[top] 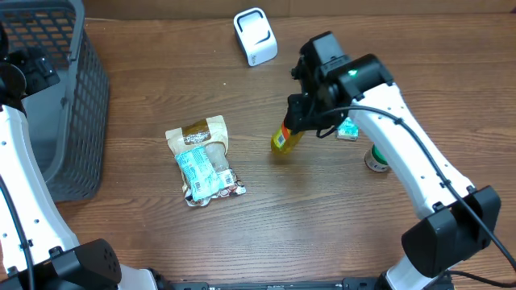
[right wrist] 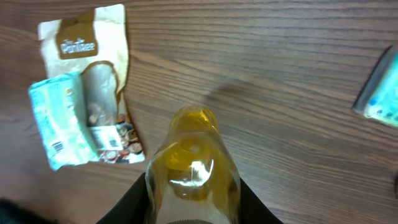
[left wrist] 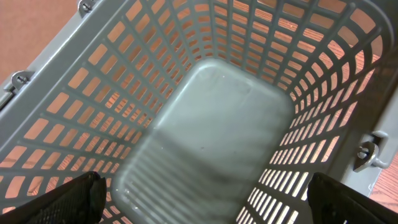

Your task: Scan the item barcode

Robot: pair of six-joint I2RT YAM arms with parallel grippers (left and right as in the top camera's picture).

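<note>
- Jaws of the right gripper (right wrist: 193,210) are partly closed on a clear plastic bottle of yellow liquid (right wrist: 193,163), over the brown wooden table (top: 322,234).
- A white boxy scanner (top: 255,36) stands well apart.
- The left gripper (left wrist: 205,205), wide open and empty, hangs over a grey slatted plastic basket (left wrist: 205,37).

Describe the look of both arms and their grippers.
The left arm and right arm have white links, black joint housings and thin black cables alongside. The left gripper and right gripper are black. A green light glows near the right wrist.
</note>
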